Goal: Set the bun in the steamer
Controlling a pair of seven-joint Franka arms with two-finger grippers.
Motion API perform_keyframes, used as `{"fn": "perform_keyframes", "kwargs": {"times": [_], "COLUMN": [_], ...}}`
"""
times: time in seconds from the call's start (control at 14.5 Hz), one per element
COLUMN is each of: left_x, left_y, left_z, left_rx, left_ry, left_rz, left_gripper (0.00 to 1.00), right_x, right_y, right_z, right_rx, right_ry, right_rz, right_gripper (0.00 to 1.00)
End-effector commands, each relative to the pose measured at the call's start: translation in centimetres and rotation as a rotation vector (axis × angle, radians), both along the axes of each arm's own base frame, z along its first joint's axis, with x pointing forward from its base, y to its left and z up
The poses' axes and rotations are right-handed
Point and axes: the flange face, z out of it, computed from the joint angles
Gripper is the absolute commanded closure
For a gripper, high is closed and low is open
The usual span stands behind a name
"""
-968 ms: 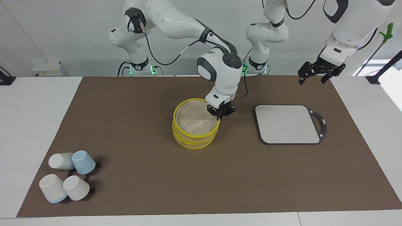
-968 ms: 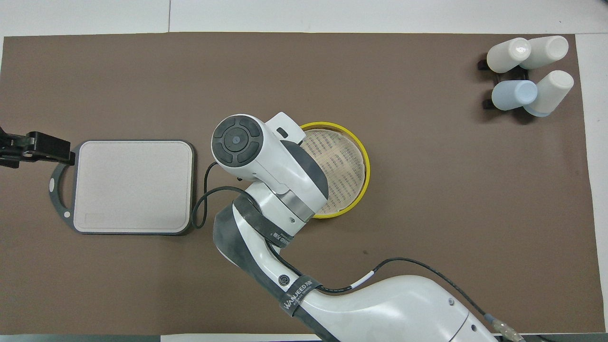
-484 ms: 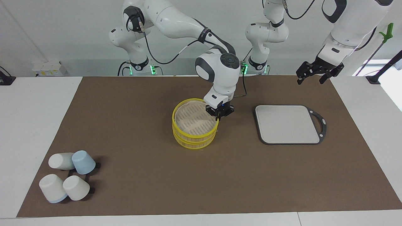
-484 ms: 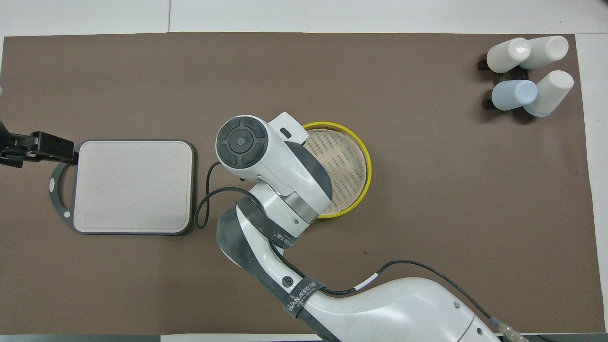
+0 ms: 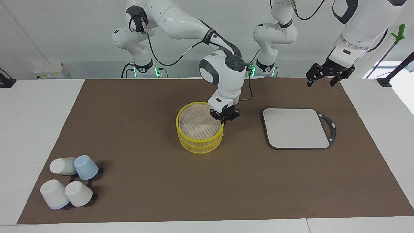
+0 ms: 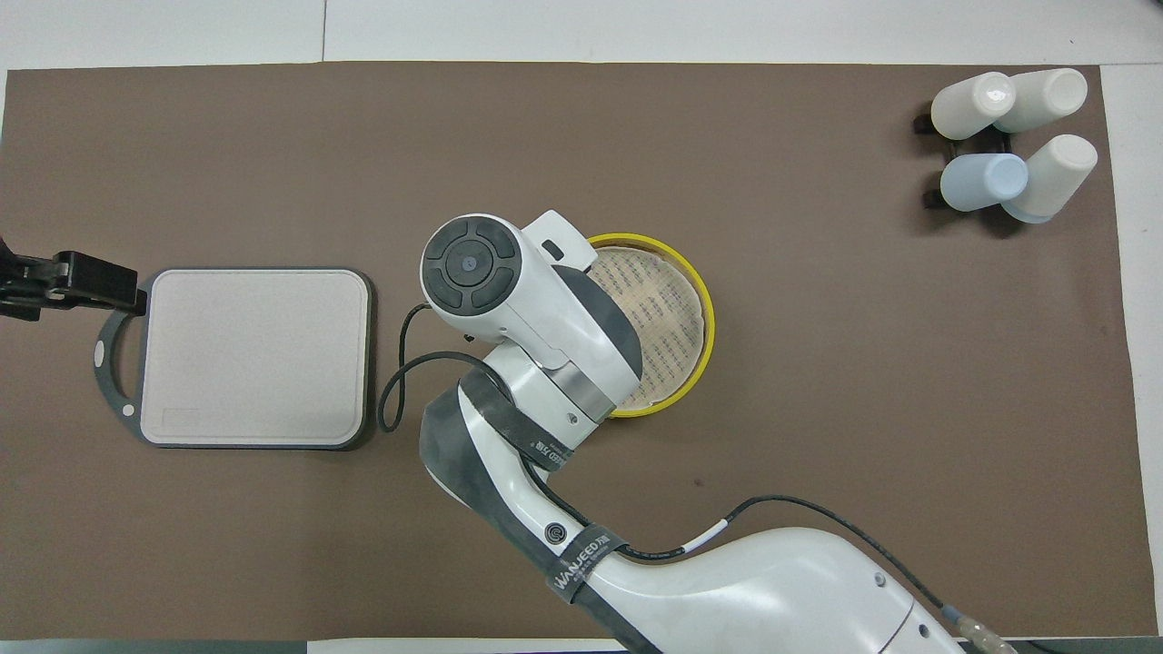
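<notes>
yellow-rimmed steamer [image 5: 199, 132]: right gripper [image 5: 223, 122] jaws pinch its rim; left gripper [image 5: 326, 77] waits, jaws spread.

Steamer [image 5: 199, 136]: bright yellow rims, beige slatted sides, pale slatted floor with rows of dark slots. Mat [image 5: 145, 194] under everything: plain dull brown; table [image 5: 32, 129] around it white. Board [image 5: 296, 127]: light grey face, dark grey border and loop handle. Cups [image 5: 69, 181]: three cream-white, one with a pale blue rim, and one pale blue, on a black rack. Arms: white shells, dark grey joints, black cables. Both grippers, right gripper [image 5: 223, 119] and left gripper [image 5: 325, 77], black.
</notes>
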Motion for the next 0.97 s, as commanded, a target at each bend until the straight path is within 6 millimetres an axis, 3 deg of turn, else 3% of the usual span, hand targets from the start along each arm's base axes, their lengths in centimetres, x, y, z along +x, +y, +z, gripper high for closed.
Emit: {"fn": "perform_keyframes", "kwargs": {"times": [0.0, 0.07, 0.14, 0.21, 0.41, 0.62, 0.9], "left_x": [-0.3, -0.3, -0.4, -0.3, -0.4, -0.3, -0.3], "left_y": [0.1, -0.1, 0.0, 0.0, 0.1, 0.0, -0.2], "left_z": [0.1, 0.1, 0.0, -0.1, 0.0, -0.1, -0.1], "left_rx": [-0.016, -0.016, -0.016, -0.016, -0.016, -0.016, -0.016], "left_ry": [-0.017, -0.017, -0.011, -0.012, -0.014, -0.012, -0.012], "left_rz": [-0.010, -0.014, -0.014, -0.015, -0.012, -0.012, -0.017], "left_gripper": [0.00, 0.00, 0.00, 0.00, 0.00, 0.00, 0.00], "right_x": [0.3, 0.4, 0.4, 0.5, 1.8, 4.7, 7.5], "right_y": [-1.4, -1.5, -1.6, -1.5, -3.2, -11.4, -24.1], "right_z": [0.0, 0.0, 0.0, 0.3, 4.2, 11.2, 16.2], "right_rx": [-0.006, -0.008, -0.009, -0.003, 0.026, 0.033, 0.013], "right_ry": [-0.004, -0.002, -0.002, -0.011, -0.053, -0.099, -0.073], "right_rz": [0.021, 0.019, 0.019, 0.024, 0.093, 0.162, 0.173], "right_gripper": [1.00, 0.70, 0.09, 0.00, 0.00, 0.00, 0.00]}}
